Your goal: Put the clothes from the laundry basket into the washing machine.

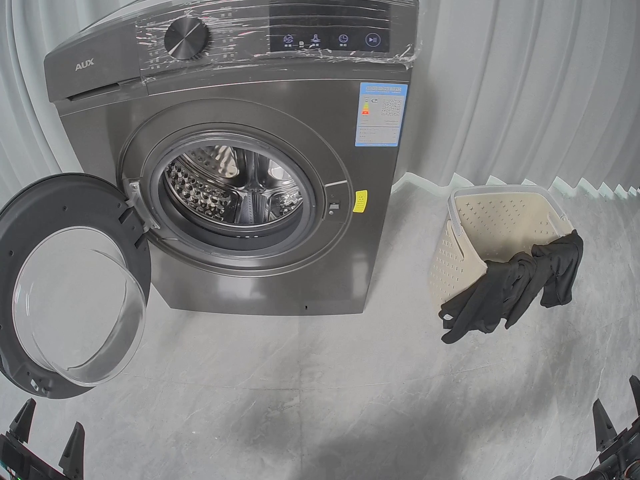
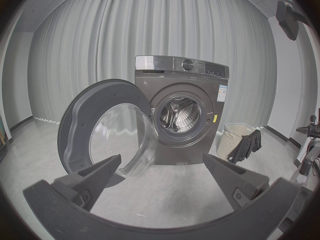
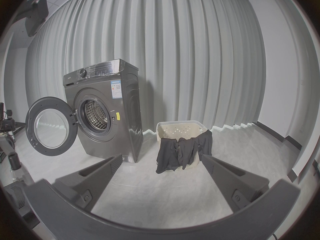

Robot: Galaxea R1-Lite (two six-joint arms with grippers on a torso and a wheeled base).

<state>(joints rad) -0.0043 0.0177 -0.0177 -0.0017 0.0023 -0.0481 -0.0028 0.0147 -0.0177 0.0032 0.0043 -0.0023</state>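
A grey front-loading washing machine [image 1: 253, 168] stands ahead with its round door [image 1: 67, 288] swung open to the left and its steel drum [image 1: 230, 188] bare. To its right sits a cream laundry basket [image 1: 497, 225] with a black garment [image 1: 513, 285] draped over its front rim. My left gripper [image 1: 47, 431] is low at the left, open and holding nothing. Low at the right is my right gripper [image 1: 620, 408], also open, well short of the basket. The left wrist view shows the machine [image 2: 181, 110] and basket [image 2: 235, 135]; the right wrist view shows the garment [image 3: 183, 150] and basket [image 3: 180, 130].
Pale pleated curtains [image 1: 533, 68] hang behind the machine and basket. The grey tiled floor [image 1: 320, 395] lies open between me and the machine. The open door juts out toward my left gripper.
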